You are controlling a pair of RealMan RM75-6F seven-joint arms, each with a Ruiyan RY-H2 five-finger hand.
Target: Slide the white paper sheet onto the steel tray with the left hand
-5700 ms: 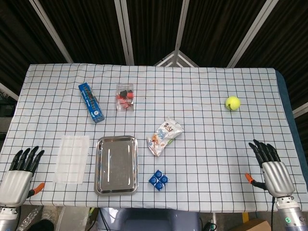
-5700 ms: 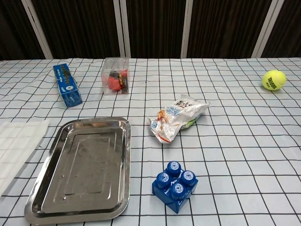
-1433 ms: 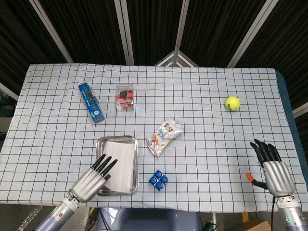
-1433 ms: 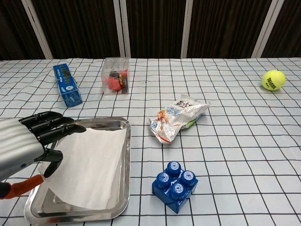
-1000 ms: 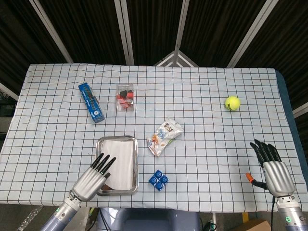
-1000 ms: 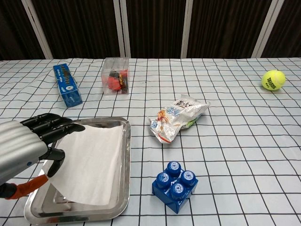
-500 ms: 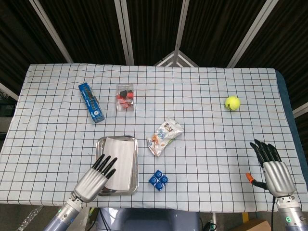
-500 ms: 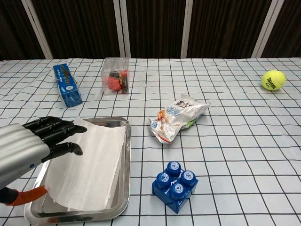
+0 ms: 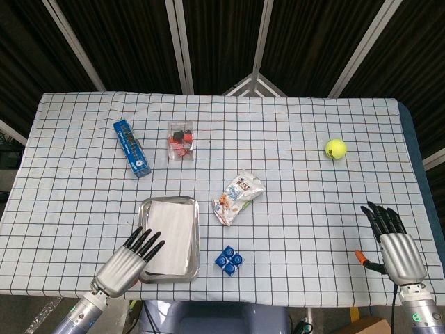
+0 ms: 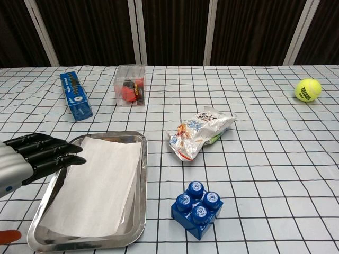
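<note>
The white paper sheet (image 9: 171, 235) (image 10: 95, 186) lies flat inside the steel tray (image 9: 192, 240) (image 10: 140, 196), covering most of its floor. My left hand (image 9: 124, 262) (image 10: 30, 159) hovers at the tray's near-left corner with its fingers stretched out and apart, holding nothing; its fingertips reach just over the tray's left rim. My right hand (image 9: 393, 247) rests open at the table's near-right edge, far from the tray; the chest view does not show it.
A blue brick (image 9: 229, 260) (image 10: 197, 209) sits just right of the tray. A snack bag (image 9: 238, 197) (image 10: 198, 132) lies beyond it. Further back are a blue box (image 9: 131, 147) (image 10: 76, 95), a clear box (image 9: 181, 140) (image 10: 131, 84) and a tennis ball (image 9: 336, 148) (image 10: 308, 89).
The left hand has let go of the sheet and drawn back to the left and toward me. The paper, lifted at one edge before, now lies flat in the tray.
</note>
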